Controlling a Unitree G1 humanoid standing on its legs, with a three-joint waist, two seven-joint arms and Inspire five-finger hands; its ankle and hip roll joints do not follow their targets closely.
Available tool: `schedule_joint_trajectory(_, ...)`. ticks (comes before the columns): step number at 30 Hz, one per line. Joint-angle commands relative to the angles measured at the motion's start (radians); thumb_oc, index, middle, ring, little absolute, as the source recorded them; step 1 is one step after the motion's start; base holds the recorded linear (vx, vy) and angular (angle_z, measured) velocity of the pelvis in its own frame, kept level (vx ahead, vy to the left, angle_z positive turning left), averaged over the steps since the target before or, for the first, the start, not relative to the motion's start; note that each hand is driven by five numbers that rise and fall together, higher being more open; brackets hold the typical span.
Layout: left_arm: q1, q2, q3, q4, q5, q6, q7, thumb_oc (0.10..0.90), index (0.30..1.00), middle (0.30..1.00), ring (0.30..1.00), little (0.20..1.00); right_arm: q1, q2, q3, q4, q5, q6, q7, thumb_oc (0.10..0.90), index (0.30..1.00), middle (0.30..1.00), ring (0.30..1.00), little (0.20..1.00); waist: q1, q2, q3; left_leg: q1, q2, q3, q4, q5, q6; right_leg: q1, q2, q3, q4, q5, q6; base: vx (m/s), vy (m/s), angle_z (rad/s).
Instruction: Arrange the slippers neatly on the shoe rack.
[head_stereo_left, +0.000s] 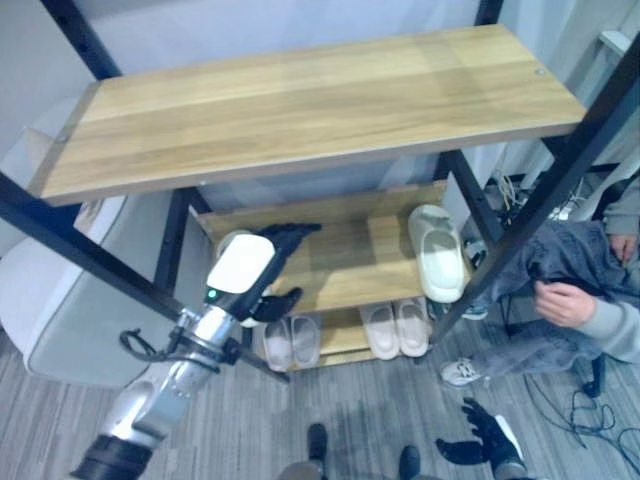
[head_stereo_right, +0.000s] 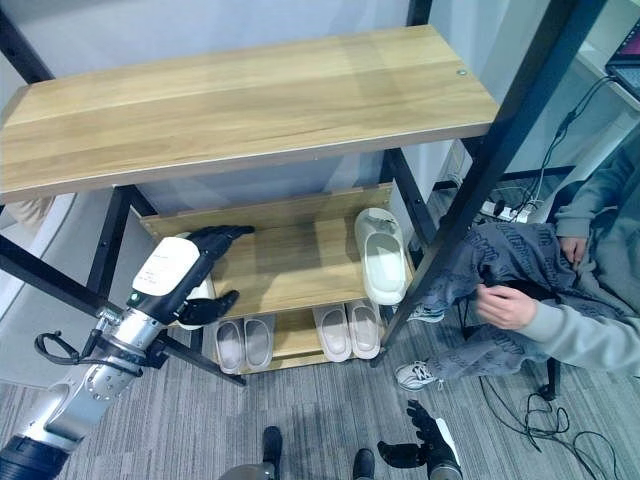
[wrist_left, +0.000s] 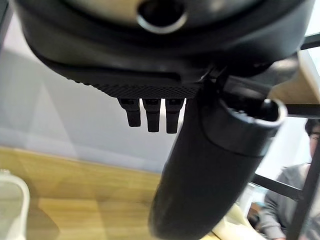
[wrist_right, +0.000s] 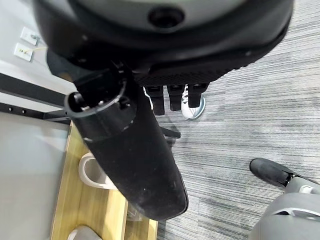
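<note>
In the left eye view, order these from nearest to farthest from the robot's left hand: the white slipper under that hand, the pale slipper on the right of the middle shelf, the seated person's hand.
From the left hand:
1. White slipper, partly hidden at the hand on the middle shelf's left end.
2. Pale slipper, on the same shelf's right side.
3. Person's hand, beyond the rack's right post.

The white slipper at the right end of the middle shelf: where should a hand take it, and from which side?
Probably at the heel end of the white slipper, coming in from the shelf's open front. It lies sole down, lengthwise front to back, heel end at the front edge of the middle shelf, with a black rack post close on its right. The left hand is open at the shelf's other end.
</note>
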Motion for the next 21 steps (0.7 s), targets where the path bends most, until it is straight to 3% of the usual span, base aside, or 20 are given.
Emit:
schedule_joint_trajectory(1,-0.150,0.038,0.056,0.031,0.058,0.015,0.133,0.800,0.900,0.900,0.900,0.900,-0.001,-0.038,-0.001,-0.073,-0.038,-0.073,-0.010,0.800,0.900,0.900,0.900,0.900,-0.013,-0.005,-0.058,-0.005,0.018,0.034,-0.008,-0.076,-0.047,-0.012,-0.014,0.011,0.005,-0.096,0.070,0.04,0.016,-0.18)
schedule_joint_trajectory(21,-0.218,0.190,0.096,0.327,0.170,0.198,0.242,0.800,0.900,0.900,0.900,0.900,0.000,-0.074,0.003,-0.093,-0.076,-0.071,-0.021,0.800,0.900,0.900,0.900,0.900,-0.031,0.003,-0.059,-0.028,0.012,0.065,-0.008,-0.086,-0.045,-0.053,-0.023,0.023,0.005,-0.081,0.079,0.02,0.008,-0.07)
